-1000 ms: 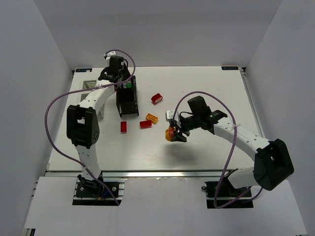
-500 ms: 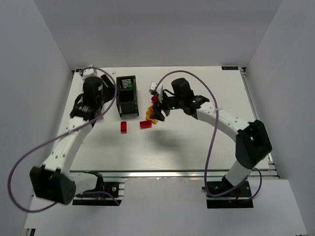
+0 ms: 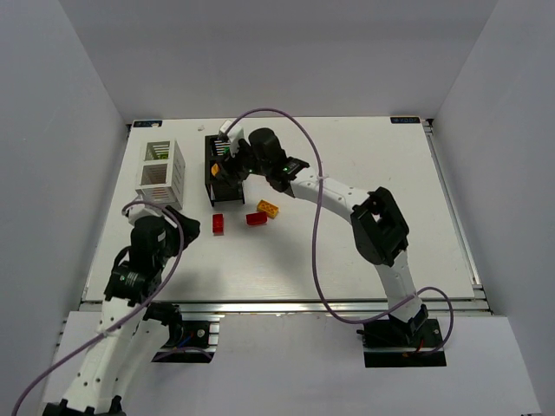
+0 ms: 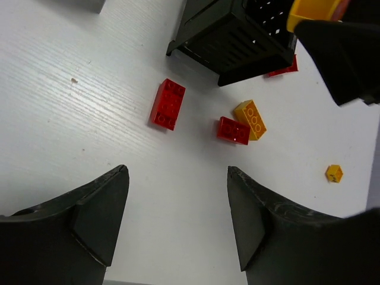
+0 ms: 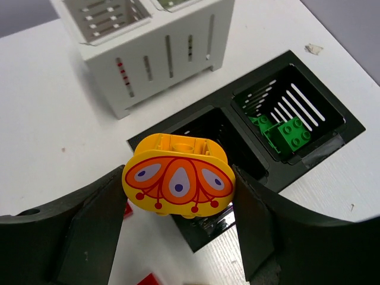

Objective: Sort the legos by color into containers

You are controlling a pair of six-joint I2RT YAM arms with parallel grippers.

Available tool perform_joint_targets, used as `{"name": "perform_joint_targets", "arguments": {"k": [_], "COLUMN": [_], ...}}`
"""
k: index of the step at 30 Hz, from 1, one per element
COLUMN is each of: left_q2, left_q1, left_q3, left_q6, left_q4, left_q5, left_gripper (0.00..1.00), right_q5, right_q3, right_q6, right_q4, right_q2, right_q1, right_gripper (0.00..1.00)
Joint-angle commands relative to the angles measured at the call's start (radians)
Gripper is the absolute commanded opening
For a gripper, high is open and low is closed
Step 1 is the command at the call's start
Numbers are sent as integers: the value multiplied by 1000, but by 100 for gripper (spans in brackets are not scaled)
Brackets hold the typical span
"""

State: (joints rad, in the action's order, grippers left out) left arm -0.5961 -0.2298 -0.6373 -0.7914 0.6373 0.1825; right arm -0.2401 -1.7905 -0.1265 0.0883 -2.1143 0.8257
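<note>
Evidently for a drop, the right gripper (image 5: 178,185) pinches the round piece (image 5: 177,172) over the black bin's (image 5: 285,172) empty-looking compartment (green bricks (image 5: 285,133) occupy the other), while the left gripper (image 4: 178,196) hangs open.

The bench (image 4: 71,101) is white and matt, with a fine wood-like grain and a few small specks. The red brick (image 4: 168,104) on the left and the orange-yellow brick (image 4: 250,119) are smooth, glossy plastic. The round yellow-orange piece (image 5: 178,178) is smooth plastic with a printed pattern. The black bin (image 5: 237,124) and the white bin (image 5: 178,47) look like matt moulded plastic. The left pincer (image 4: 177,172) has black, matt, faintly grainy fingers (image 4: 98,208).
</note>
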Motion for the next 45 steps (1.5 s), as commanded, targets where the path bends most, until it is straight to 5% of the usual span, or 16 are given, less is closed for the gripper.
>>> {"name": "perform_joint_targets", "arguments": {"k": [1,7,14,17,25,29,30,34,35,37,39,41,45], "left_q2": [94,171,191,183,58,-63,-89,-221,-275,-327,-399,-445,-598], "left_q1": [6,6,4,4,4,4,4,3,3,0,0,-2,-5], "left_q3": [24,45,65,85,110,97,96,65,57,39,7,-25,-91], "left_q6": [-66,-95,-104,-108,-59,1,14,101,118,153,178,211,268], "left_q4": [88,153,160,128,3,-62,-94,-151,-163,-191,-211,-247,-292], "left_q5": [0,5,-11,-41,-124,-143,-149,-137,-132,-109,-95,-78,-63], "left_gripper": [77,77,77,78,77,59,51,47,48,60,65,71,75], "right_q5": [87,154,130,111,21,-172,-320,-536,-545,-562,-570,-559,-541], "right_q3": [-61,-64,-43,-30,-29,34,55,210,247,360,434,525,634], "right_q6": [5,-22,-42,-50,-114,-208,-220,-248,-263,-289,-297,-311,-309], "right_q4": [83,145,149,139,65,-66,-85,-134,-143,-156,-160,-177,-185], "right_q2": [-30,-68,-61,-46,23,149,175,310,367,425,508,578,665], "right_q1": [7,7,7,6,0,-55,-75,-154,-172,-191,-212,-227,-250], "right_gripper": [18,35,80,87,90,89,87,42,22,14,21,47,68]}}
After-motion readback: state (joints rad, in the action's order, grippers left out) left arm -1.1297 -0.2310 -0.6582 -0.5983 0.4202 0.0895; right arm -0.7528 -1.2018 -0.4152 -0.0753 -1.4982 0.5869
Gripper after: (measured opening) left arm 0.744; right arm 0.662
